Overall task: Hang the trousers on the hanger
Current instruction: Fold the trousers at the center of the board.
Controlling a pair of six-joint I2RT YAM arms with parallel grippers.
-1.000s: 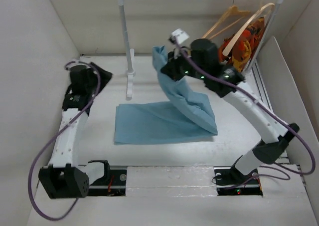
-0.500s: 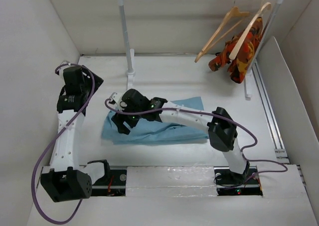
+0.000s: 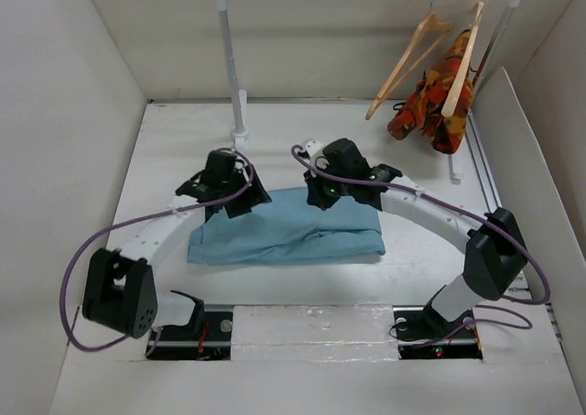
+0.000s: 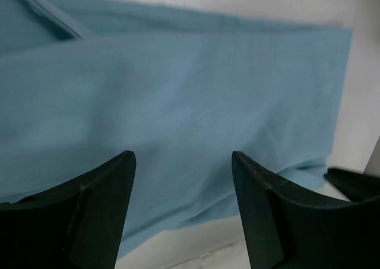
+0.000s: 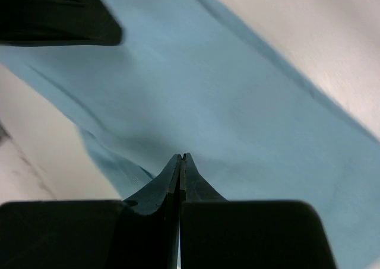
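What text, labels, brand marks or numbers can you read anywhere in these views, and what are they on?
No text is readable in any view.
The trousers are plain blue, with no tag or print showing.
The hanger and the orange patterned garment show no lettering.
The right arm shows small lights near its wrist but no legible marking.

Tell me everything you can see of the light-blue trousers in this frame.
The trousers are plain sky-blue soft cloth, folded into a wide flat band on the white table, lying left to right. The left gripper hangs open above their left end; the right gripper, shut, is at their far edge, contact unclear.
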